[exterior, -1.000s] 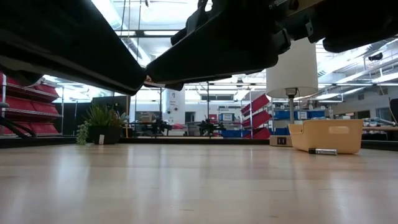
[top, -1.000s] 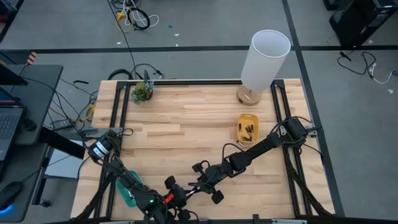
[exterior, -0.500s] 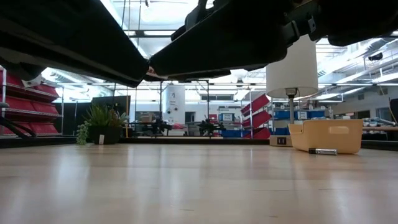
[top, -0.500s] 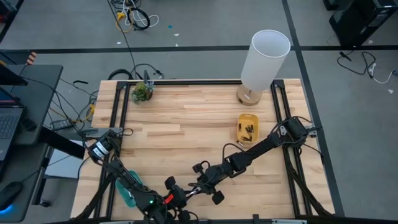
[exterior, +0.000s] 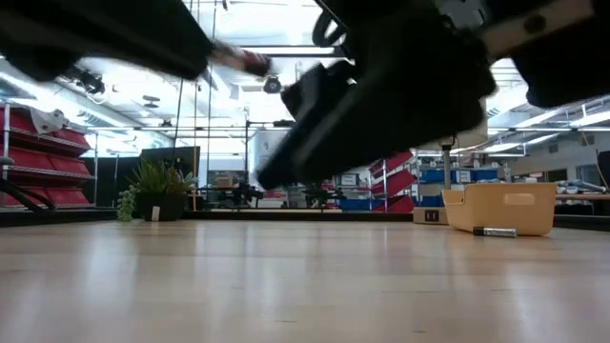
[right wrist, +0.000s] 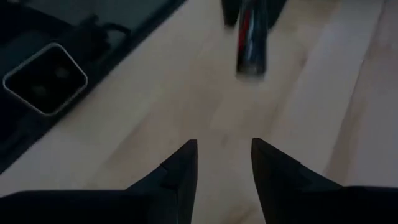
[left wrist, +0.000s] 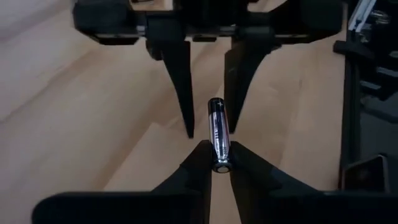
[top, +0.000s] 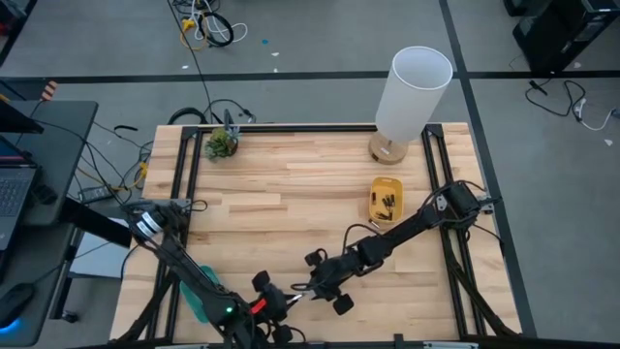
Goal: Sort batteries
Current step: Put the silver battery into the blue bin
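Above the table's near edge, my left gripper (left wrist: 217, 163) (top: 287, 297) is shut on a dark battery (left wrist: 217, 134). My right gripper (right wrist: 224, 152) (top: 308, 288) faces it with its fingers (left wrist: 186, 93) open just short of the battery's far end, touching nothing. In the right wrist view the battery (right wrist: 252, 43) shows blurred, ahead of the fingertips. At the right, the yellow tray (top: 386, 201) holds several batteries. Another battery (exterior: 496, 232) lies on the table in front of it. The teal tray (top: 197, 296) lies near the left arm. My left gripper pinches one end of the battery (left wrist: 222, 163) between its two fingertips. The battery sticks out forward along the fingers, toward my right gripper. It is lifted clear of the table.
A white lamp (top: 412, 92) stands at the far right on the table, and a small potted plant (top: 221, 143) at the far left. Black rails run along both table sides. Bare wood lies between the trays and the far edge.
My right gripper has opened and let go of the battery, which stays in my left gripper. My left arm has raised its gripper a little.
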Robot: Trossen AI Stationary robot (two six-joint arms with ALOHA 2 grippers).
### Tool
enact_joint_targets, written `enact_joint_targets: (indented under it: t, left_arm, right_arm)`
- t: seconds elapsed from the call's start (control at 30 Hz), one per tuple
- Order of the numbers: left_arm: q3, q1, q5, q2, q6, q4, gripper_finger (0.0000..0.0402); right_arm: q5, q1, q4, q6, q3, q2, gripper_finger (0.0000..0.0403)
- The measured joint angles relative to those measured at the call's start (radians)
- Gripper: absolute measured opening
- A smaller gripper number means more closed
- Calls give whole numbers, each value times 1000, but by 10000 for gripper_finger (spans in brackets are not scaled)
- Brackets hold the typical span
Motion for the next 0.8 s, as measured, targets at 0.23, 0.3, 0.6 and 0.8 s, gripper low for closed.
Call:
enact_joint_targets:
  t: [0.23,0.3,0.6,0.8]
  left_arm:
    - [0,-12,223,-118,-79,-228,55]
    - [0,-20,389,-152,-110,-307,55]
    - [-1,-87,757,-313,-365,-637,55]
    - [-1,-139,744,-362,-465,-778,56]
  right_arm:
    - [0,-23,-82,20,0,-2,133]
    - [0,-27,-82,30,-5,-3,133]
    - [0,-43,61,77,-86,-3,133]
    - [0,-49,140,108,-139,-3,132]
